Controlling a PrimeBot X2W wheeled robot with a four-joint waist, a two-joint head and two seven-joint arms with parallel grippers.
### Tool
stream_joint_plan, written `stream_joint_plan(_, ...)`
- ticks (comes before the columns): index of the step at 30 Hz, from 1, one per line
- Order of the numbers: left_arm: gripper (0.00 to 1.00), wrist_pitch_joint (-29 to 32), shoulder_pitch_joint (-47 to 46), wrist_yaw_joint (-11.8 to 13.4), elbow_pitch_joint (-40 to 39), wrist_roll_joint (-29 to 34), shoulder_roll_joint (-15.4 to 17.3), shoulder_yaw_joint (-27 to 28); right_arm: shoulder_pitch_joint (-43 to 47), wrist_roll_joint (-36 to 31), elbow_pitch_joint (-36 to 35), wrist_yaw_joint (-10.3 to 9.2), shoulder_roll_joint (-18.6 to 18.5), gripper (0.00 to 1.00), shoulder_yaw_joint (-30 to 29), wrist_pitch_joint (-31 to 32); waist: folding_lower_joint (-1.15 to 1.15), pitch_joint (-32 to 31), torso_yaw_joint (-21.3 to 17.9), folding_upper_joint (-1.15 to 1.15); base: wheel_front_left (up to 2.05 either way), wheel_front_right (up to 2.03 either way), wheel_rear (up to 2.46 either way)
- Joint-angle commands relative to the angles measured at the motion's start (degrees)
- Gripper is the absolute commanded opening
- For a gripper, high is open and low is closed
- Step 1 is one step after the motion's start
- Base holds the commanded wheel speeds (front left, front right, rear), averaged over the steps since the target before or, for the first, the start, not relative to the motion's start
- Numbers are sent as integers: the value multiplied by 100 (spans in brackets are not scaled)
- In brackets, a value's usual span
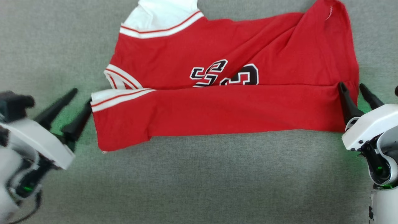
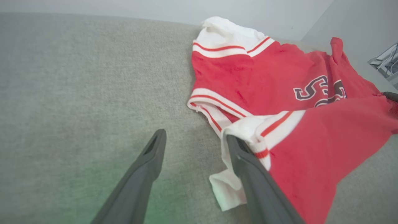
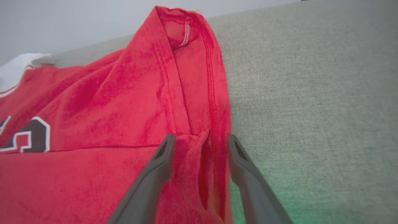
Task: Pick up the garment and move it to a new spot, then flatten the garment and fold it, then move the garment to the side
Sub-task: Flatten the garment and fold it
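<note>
Garment (image 1: 224,112) lies lengthwise left-to-right — collar (image 1: 119,77) left, hem (image 1: 353,62) right.

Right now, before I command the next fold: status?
Left gripper open beside white sleeve; right gripper open, hem between its fingers. Red jersey on grey fabric surface, near half folded over number. No obstruction seen.

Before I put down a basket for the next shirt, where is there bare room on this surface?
Widest bare stretch: the grey surface in front of the shirt, along its near edge, between the two grippers. Also bare: the far-left corner beside the white sleeve. Crowded: both shirt ends, where the left gripper and right gripper stand open at the cloth.
</note>
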Motion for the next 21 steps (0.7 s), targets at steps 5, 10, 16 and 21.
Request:
stream_joint_plan(5,100,610,-407,15,-116,-296,635,-327,136,121,-140,2,4,100,-57,-107,0,-347,-64,0,0,0,0)
stream_joint_plan(10,100,1936,-519,15,-518,-960,1041,-644,206,182,-313,2,3,100,-100,-57,0,-411,-97,0,0,0,0)
stream_joint_plan(16,100,3301,-713,15,-906,-1477,1175,-896,176,225,-475,2,2,100,-98,-24,0,-284,-157,0,0,0,0)
stream_joint_plan(21,100,3615,-881,15,-912,-1846,1058,-796,135,256,-540,2,2,100,6,-58,0,-126,-296,0,0,0,0)
